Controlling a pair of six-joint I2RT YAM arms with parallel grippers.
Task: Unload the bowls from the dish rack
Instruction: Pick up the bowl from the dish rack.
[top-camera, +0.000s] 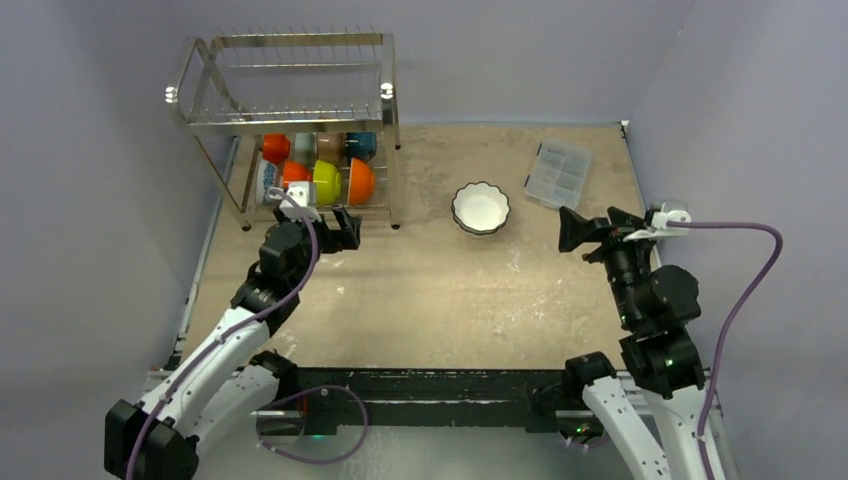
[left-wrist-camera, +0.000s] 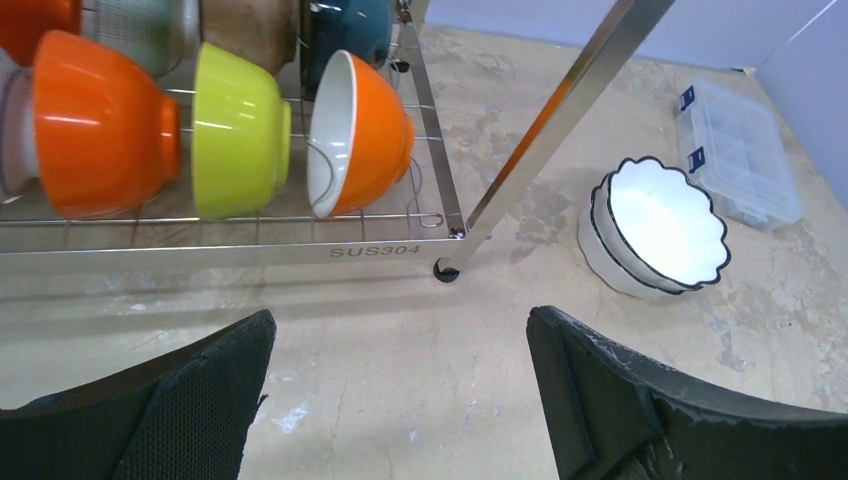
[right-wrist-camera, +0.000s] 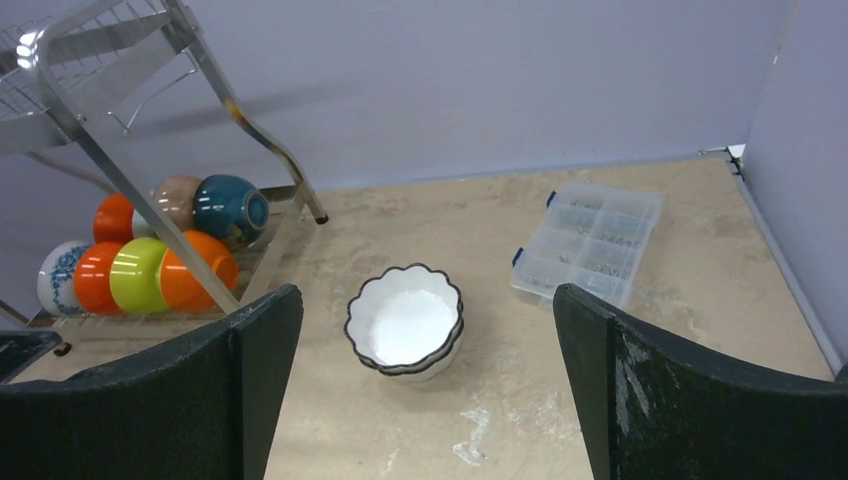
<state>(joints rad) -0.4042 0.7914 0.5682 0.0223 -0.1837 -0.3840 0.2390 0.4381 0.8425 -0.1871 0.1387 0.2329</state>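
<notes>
The orange bowl (left-wrist-camera: 365, 135) at the end of the front row was what mattered. It stood on edge in the lower tier of the dish rack (left-wrist-camera: 375, 252), rim upright, with its mouth facing sideways into the yellow-green bowl (left-wrist-camera: 240, 130) beside it. So the row ran straight across in front of my left gripper (left-wrist-camera: 400, 320). That bowl sat ahead of the gap between my fingers, a touch left of centre, just past the rack's front rail.

My left fingers were spread wide with nothing in them, near the rail but not touching it. They opened along the row, so I figured they'd either straddle the bowl foot-to-mouth or need a twist to pinch the rim.

My right gripper (top-camera: 595, 225) was also wide open and empty. It was well apart from the rack, with the stacked white bowls (top-camera: 481, 208) on the table between. Left arm's job, clearly.
</notes>
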